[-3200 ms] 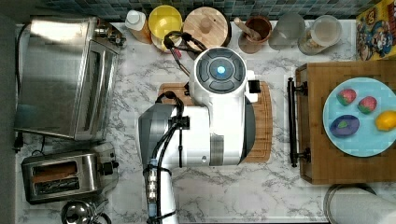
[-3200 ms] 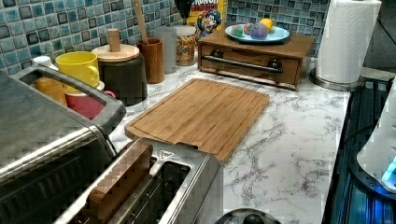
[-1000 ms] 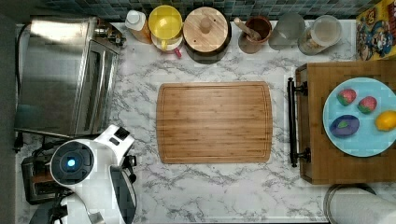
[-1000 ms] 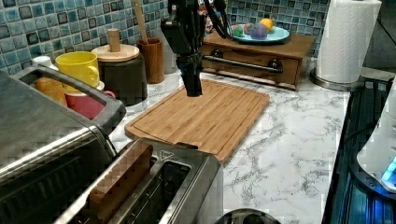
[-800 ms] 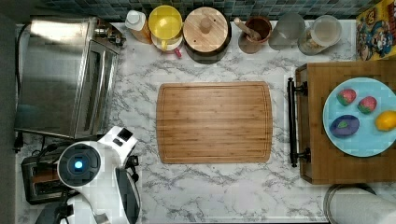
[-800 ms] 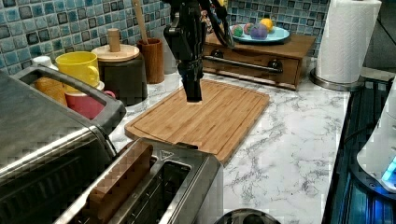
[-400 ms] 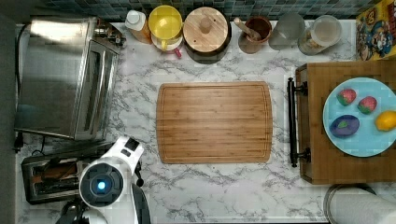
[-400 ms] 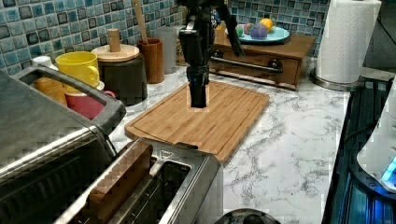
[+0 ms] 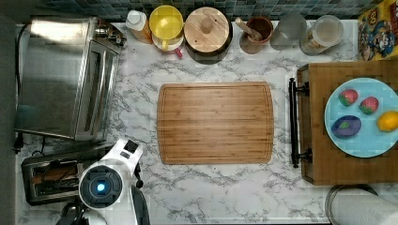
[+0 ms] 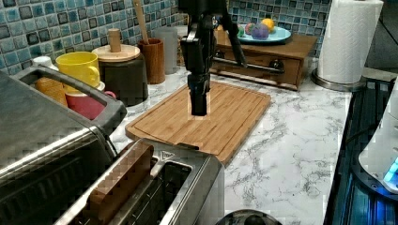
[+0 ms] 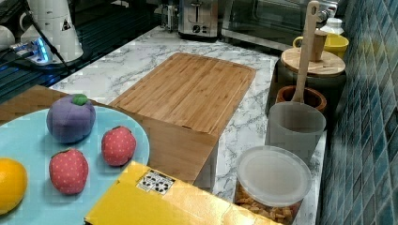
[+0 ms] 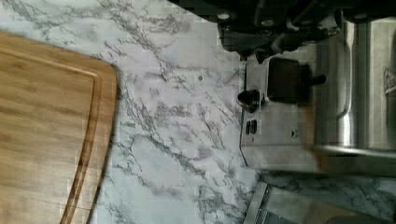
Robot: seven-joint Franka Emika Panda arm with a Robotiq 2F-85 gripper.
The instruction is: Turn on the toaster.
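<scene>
The toaster [image 9: 44, 180] sits at the top view's lower left, steel, with a slice of bread [image 10: 119, 183] standing up out of its far slot. My arm's wrist [image 9: 101, 187] hangs over the toaster's right end in the top view. In the wrist view the black lever [image 12: 285, 79] and a small knob [image 12: 247, 97] lie just under my gripper [image 12: 271, 46], which looks shut and holds nothing. The left view shows the gripper [image 10: 199, 110] pointing down, in the air beyond the toaster [image 10: 187, 187] and in front of the cutting board.
The large toaster oven [image 9: 61, 75] stands right behind the toaster. A bamboo cutting board [image 9: 216, 123] lies mid-counter. Mugs, a lidded jar [image 9: 206, 28] and containers line the tiled wall. A wooden stand [image 9: 319, 150] with a blue plate of toy fruit stands at the top view's right.
My arm has slid from above the cutting board toward the toaster's lever end, leftward and down in the top view. In the left view the gripper has moved lower.
</scene>
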